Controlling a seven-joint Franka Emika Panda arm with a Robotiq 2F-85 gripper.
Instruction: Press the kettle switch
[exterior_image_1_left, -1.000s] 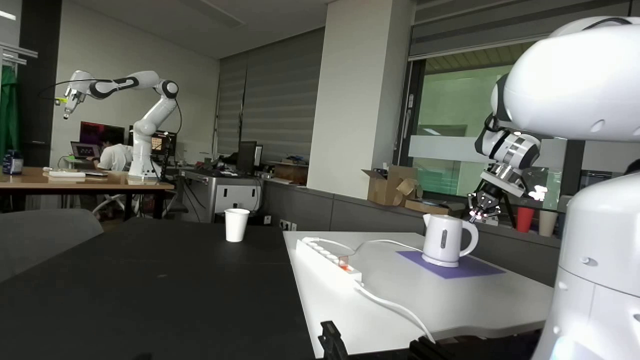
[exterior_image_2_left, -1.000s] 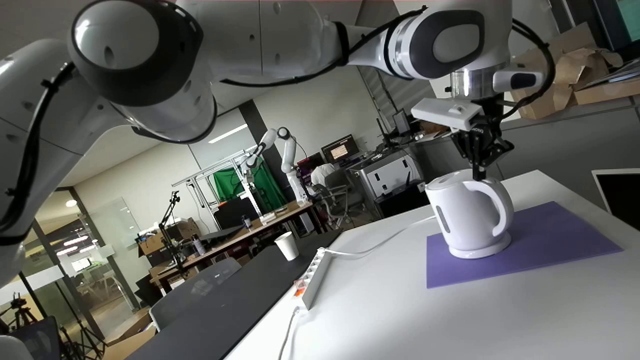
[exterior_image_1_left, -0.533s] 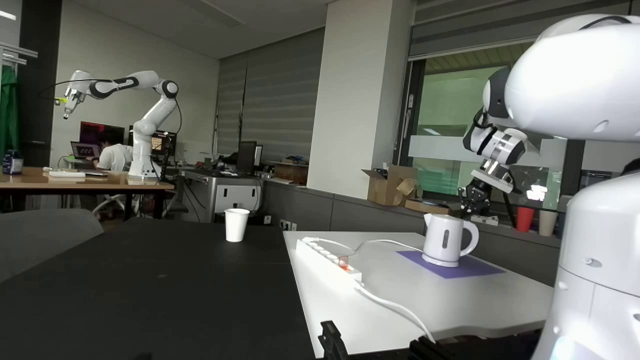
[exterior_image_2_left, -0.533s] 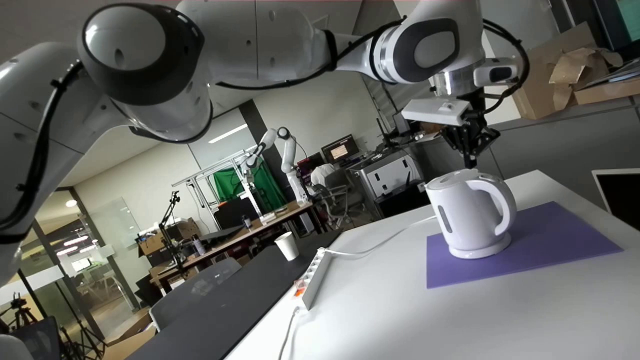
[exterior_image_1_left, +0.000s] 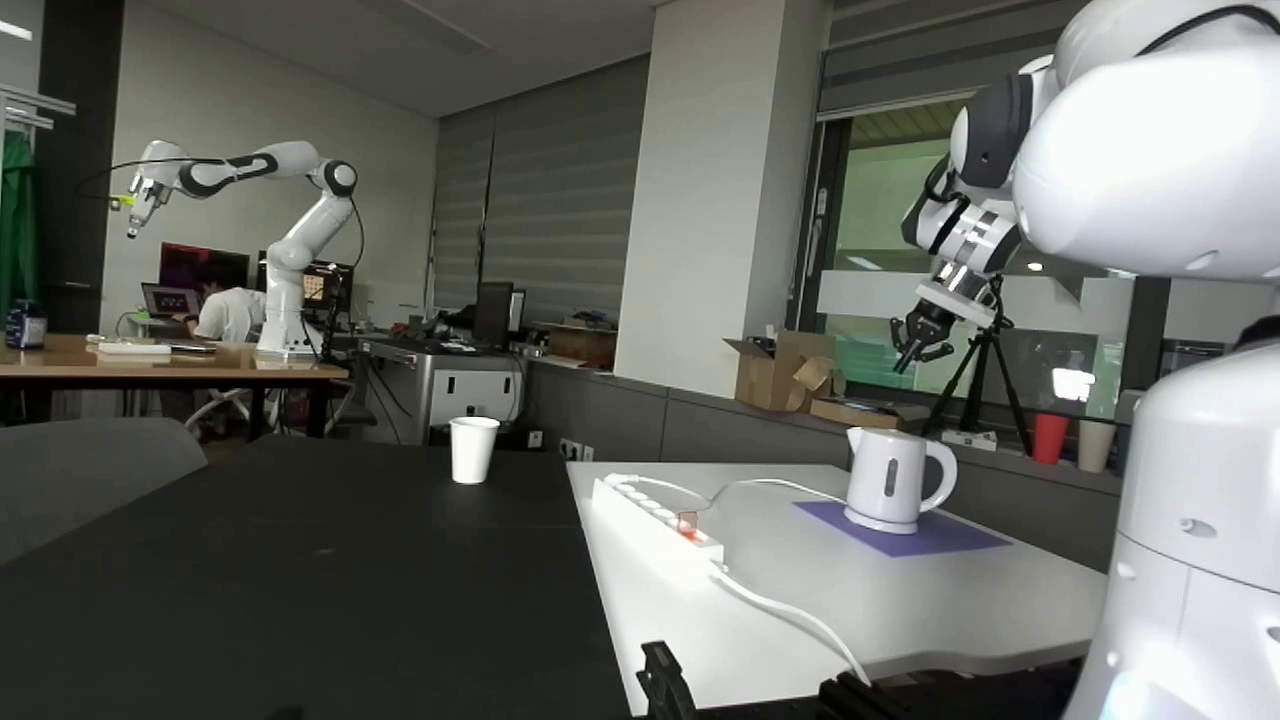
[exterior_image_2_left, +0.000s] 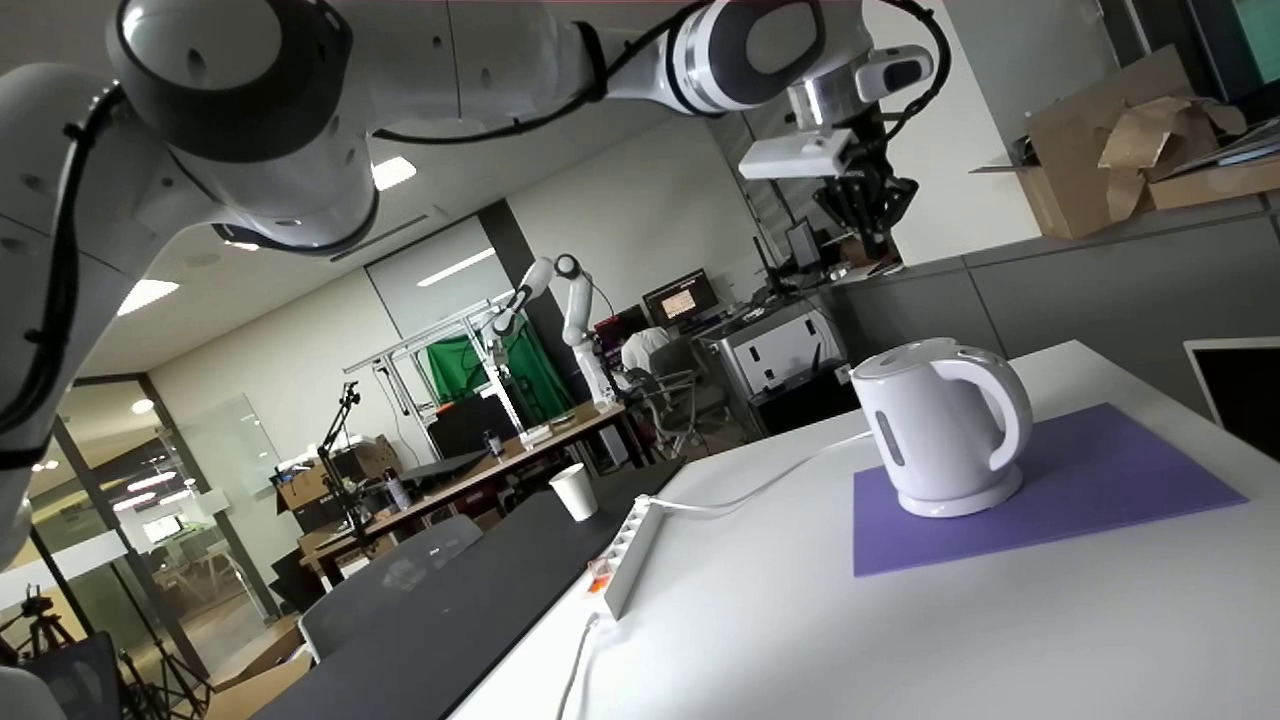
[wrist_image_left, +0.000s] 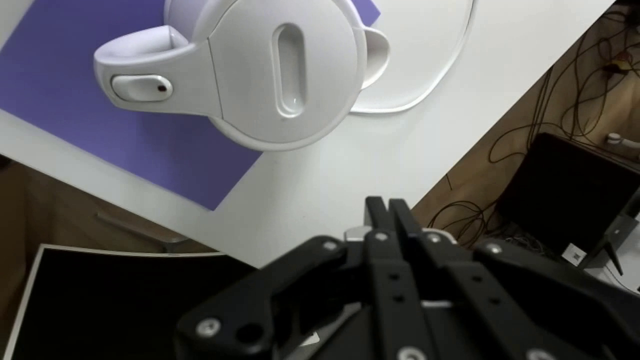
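The white kettle (exterior_image_1_left: 886, 480) stands upright on a purple mat (exterior_image_1_left: 950, 535) on the white table; it shows in both exterior views (exterior_image_2_left: 930, 430). In the wrist view the kettle (wrist_image_left: 320, 75) is seen from above, its loop handle pointing left and spout right. The oval switch (wrist_image_left: 142, 88) with a small dark mark sits on top of the handle. My gripper (wrist_image_left: 387, 202) is shut and empty, with only a thin slit between the fingertips. It hangs in the air well above the kettle, apart from it, in both exterior views (exterior_image_1_left: 902, 365) (exterior_image_2_left: 878, 245).
A white power strip (exterior_image_1_left: 655, 520) with cords lies on the white table (exterior_image_1_left: 800, 590). A white paper cup (exterior_image_1_left: 472, 450) stands on the black table (exterior_image_1_left: 350, 580). A dark monitor (wrist_image_left: 115, 305) is beside the table edge. Cardboard boxes (exterior_image_1_left: 785, 370) sit on the ledge behind.
My gripper has risen from the top of the kettle near its handle, moving up and to the left in both exterior views. The kettle has shifted very slightly and stays on the mat.
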